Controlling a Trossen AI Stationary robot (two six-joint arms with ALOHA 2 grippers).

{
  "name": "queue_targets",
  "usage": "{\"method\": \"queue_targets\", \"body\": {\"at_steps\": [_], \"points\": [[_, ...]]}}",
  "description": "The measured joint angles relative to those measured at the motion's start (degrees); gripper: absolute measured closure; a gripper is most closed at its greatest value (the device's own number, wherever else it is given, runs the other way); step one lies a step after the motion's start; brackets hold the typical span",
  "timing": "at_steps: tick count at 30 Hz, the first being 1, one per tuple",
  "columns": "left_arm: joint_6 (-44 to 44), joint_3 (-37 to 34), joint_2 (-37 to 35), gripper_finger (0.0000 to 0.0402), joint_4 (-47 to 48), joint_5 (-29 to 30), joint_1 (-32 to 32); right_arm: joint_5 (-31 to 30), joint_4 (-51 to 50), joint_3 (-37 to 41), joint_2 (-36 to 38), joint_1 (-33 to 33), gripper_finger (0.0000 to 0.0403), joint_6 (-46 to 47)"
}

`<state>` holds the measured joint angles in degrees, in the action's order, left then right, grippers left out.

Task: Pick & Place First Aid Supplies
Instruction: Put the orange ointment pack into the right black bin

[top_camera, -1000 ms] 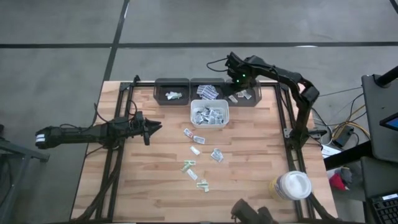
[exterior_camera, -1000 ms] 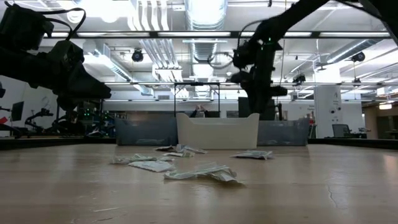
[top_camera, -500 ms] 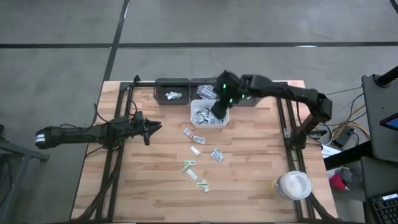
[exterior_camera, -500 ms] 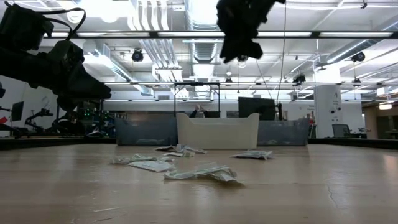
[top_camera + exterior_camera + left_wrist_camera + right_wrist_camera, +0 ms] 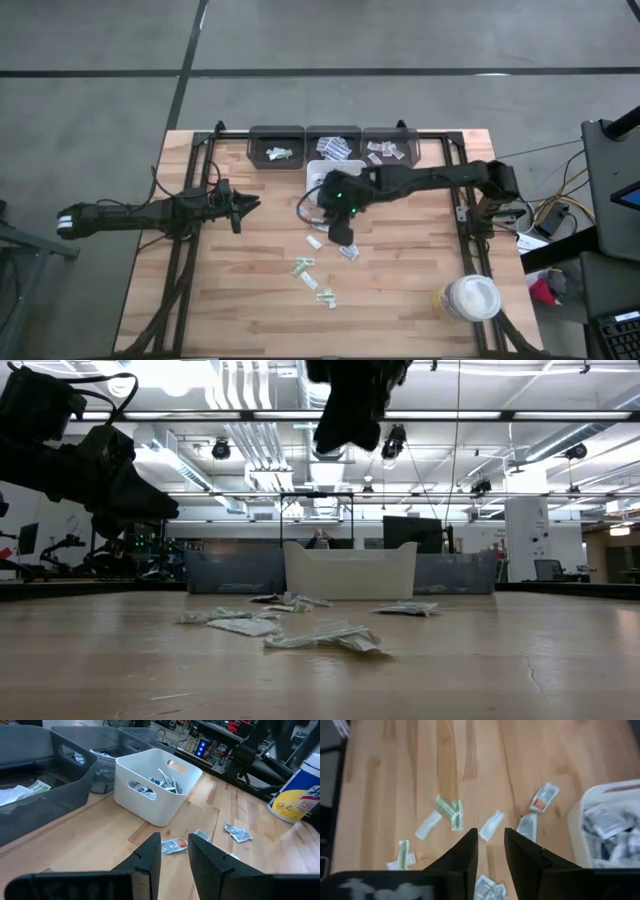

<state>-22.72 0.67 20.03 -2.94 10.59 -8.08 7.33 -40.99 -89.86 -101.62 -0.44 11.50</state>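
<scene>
Several small sachets lie loose and flat on the wooden table, white and greenish; the right wrist view shows them spread below. More lie in the white bin and in the three dark bins. My right gripper hangs open high above the loose sachets, just near of the white bin, fingers pointing down; in the low view it shows at the top. My left gripper waits open at the table's left, level, pointing at the white bin.
Three dark bins stand in a row along the far edge, behind the white bin. A white round tub stands at the near right corner. Bare wood lies to the near left of the sachets.
My right gripper has swung from over the far right dark bin, across the white bin, toward the near edge and the left, and now hangs over the loose sachets. The sachets on the table have not moved.
</scene>
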Motion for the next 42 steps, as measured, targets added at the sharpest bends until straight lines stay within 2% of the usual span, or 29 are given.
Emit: {"method": "queue_targets", "body": {"at_steps": [9, 15, 21, 27, 42], "points": [[0.0, 0.0, 0.0, 0.0307, 0.02, 0.0, 0.0, -3.4, -0.21, -0.63, -8.93, 0.05, 0.0252, -0.33], [0.0, 0.0, 0.0, 0.0307, 0.02, 0.0, 0.0, -6.39, -0.41, -3.2, -15.79, 0.05, 0.0231, -2.92], [0.0, 0.0, 0.0, 0.0307, 0.04, 0.0, 0.0, -9.39, -0.84, -6.59, -21.82, -0.1, 0.0232, -2.71], [0.0, 0.0, 0.0, 0.0307, 0.09, 0.0, 0.0, -14.68, -2.43, -9.63, -24.37, -0.18, 0.0234, -2.52], [0.0, 0.0, 0.01, 0.0307, 0.24, -0.01, 0.0, -14.85, -4.13, -9.77, -28.73, -0.32, 0.0241, 1.5]]}}
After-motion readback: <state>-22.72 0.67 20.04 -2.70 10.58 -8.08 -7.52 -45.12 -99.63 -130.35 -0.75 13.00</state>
